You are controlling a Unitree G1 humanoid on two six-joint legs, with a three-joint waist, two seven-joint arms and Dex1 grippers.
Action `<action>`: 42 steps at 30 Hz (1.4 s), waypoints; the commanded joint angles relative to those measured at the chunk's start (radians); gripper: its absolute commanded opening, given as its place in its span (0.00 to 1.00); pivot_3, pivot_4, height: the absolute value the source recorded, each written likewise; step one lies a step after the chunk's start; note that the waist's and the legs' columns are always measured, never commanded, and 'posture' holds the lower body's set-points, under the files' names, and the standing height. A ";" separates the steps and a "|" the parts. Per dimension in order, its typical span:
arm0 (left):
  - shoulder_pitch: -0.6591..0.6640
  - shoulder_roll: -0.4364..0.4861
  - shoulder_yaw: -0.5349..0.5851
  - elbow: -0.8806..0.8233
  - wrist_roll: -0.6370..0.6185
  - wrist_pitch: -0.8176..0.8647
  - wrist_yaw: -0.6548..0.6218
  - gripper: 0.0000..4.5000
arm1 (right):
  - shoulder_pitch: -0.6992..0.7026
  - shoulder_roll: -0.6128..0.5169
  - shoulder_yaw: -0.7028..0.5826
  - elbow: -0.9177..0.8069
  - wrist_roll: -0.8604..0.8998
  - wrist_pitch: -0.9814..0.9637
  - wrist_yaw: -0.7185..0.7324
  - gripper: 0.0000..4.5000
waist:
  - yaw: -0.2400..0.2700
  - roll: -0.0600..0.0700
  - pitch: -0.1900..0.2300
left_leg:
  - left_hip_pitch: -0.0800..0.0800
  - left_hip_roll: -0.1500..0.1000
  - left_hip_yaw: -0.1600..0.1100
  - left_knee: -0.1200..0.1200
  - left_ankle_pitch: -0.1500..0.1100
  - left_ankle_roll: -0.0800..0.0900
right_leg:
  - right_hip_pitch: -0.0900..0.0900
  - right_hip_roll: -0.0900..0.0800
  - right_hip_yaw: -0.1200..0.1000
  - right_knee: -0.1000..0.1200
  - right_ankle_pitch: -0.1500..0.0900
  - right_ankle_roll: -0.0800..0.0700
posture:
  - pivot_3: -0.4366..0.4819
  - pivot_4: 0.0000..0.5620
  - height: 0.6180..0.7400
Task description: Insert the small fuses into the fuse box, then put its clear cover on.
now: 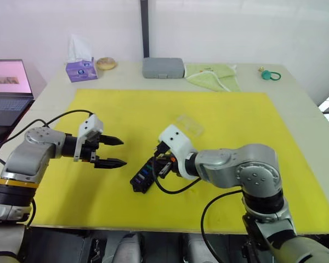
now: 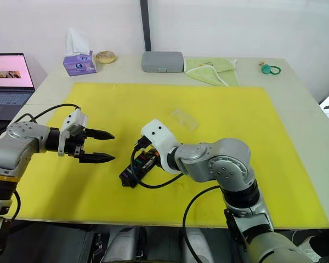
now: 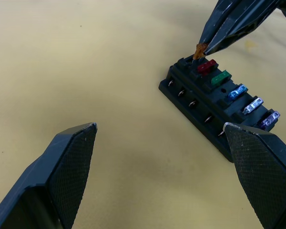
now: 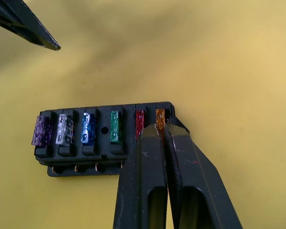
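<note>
Yellow matting (image 1: 236, 126) covers most of the pale surface (image 1: 296, 98), and on it, near the front middle, lies the small black plastic fuse box (image 4: 102, 138), set at a slant. No brand, label or writing can be read on the box or on anything around it. Six small fuses sit along its top row: purple (image 4: 40, 130), grey (image 4: 65, 129), blue (image 4: 88, 128), green (image 4: 115, 127), red (image 4: 139, 123) and orange (image 4: 159, 117). The right arm bends in from the robot's right with its forearm low over the mat, and the right gripper (image 4: 160, 130) reaches down to the end slot of the box, its two black fingers pressed together on the orange fuse at its end of the row. The left arm comes in from the robot's left with its elbow out, and the left gripper (image 1: 111, 152) hangs above bare mat beside the box, fingers spread wide and holding nothing. The small transparent plastic clear cover (image 1: 189, 125) rests on the mat just beyond the right wrist, apart from the box. Along the far edge stand a purple tissue box (image 1: 81, 69), a rounded grey case (image 1: 163, 68) and a folded green cloth (image 1: 214, 75).
</note>
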 commanded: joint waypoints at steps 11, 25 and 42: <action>-0.006 -0.009 0.017 -0.037 -0.016 0.011 0.014 1.00 | -0.024 -0.017 0.011 -0.004 -0.004 0.007 0.008 0.00 | 0.000 0.000 0.000 | 0.000 0.000 0.000 0.000 0.000 0.000 | 0.000 0.000 0.000 0.000 0.000 0.000 | 0.48 0.27 0.97; -0.003 -0.014 0.022 -0.047 -0.022 0.028 0.022 1.00 | -0.030 -0.009 0.044 0.008 -0.044 0.007 0.038 0.00 | 0.000 0.000 0.000 | 0.000 0.000 0.000 0.000 0.000 0.000 | 0.000 0.000 0.000 0.000 0.000 0.000 | 0.48 0.27 0.97; 0.005 -0.015 0.022 -0.048 -0.034 0.028 0.035 1.00 | -0.026 -0.009 0.085 0.021 -0.133 0.007 0.110 0.00 | 0.000 0.000 0.000 | 0.000 0.000 0.000 0.000 0.000 0.000 | 0.000 0.000 0.000 0.000 0.000 0.000 | 0.48 0.27 0.97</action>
